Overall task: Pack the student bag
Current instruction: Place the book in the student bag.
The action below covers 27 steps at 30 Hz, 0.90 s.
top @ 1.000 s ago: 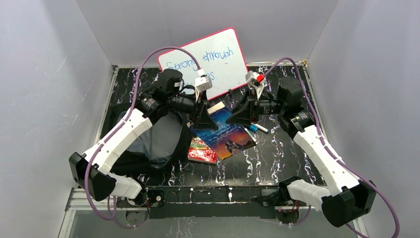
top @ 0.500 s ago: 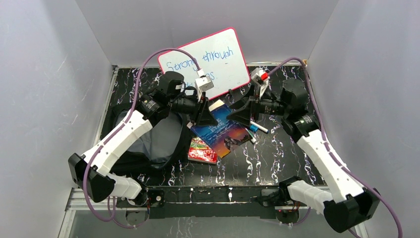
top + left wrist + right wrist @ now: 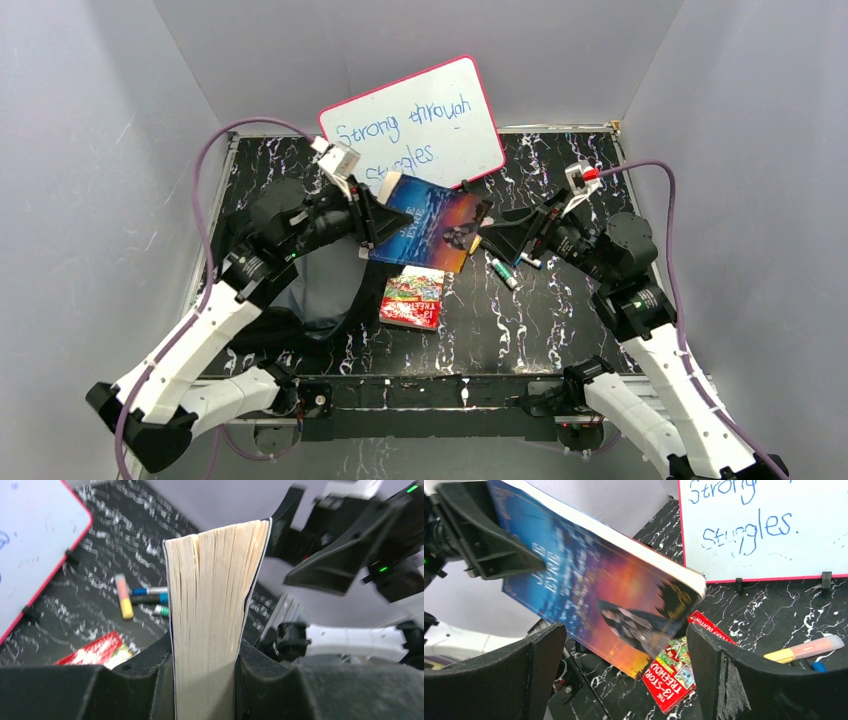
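Already up off the table [image 3: 560,330] earlier, blue book [image 3: 425,222] still aloft, pinched by left gripper [image 3: 378,215], right gripper [image 3: 492,235] spread wide.

The larger book [image 3: 425,222] has a cover fading from deep blue to orange, with cream page edges; the smaller book [image 3: 410,298] is red with a green picture. The whiteboard [image 3: 420,115] is white, rimmed in pinkish red, with blue handwriting, and the table [image 3: 570,310] is black with white marble veins. The student bag [image 3: 328,285] is black with grey lining.
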Each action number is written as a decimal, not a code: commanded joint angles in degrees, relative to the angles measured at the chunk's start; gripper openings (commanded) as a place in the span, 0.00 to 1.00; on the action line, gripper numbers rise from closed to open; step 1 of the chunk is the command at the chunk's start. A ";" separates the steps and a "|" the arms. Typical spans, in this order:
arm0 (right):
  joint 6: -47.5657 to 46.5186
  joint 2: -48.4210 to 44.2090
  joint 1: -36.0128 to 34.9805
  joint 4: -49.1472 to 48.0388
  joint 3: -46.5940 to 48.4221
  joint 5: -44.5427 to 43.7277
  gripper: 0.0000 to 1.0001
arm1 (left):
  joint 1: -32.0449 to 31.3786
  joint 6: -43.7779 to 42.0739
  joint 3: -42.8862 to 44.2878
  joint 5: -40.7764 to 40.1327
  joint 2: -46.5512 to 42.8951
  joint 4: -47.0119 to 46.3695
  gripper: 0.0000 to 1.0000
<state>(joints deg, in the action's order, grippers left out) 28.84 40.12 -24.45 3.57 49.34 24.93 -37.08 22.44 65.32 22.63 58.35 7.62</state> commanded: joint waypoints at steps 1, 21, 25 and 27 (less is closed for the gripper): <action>7.97 -0.98 0.02 -5.81 -0.30 -1.95 0.99 | 0.00 9.16 -0.05 -2.43 -6.83 -21.02 0.00; 29.30 4.44 -0.03 -37.15 -5.75 13.40 0.86 | -0.01 20.09 -1.72 7.09 -4.92 -37.94 0.00; 33.32 5.12 0.00 -42.48 -7.04 14.16 0.71 | 0.02 19.91 -2.64 6.89 -4.82 -37.84 0.00; 34.45 5.50 0.01 -43.92 -7.38 14.49 0.64 | -0.01 19.87 -3.15 6.38 -4.97 -37.96 0.00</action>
<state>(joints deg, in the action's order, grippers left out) 58.46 45.52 -24.45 -30.55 42.33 37.54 -37.08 40.97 61.30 30.72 55.66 -19.03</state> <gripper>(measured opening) 0.698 0.277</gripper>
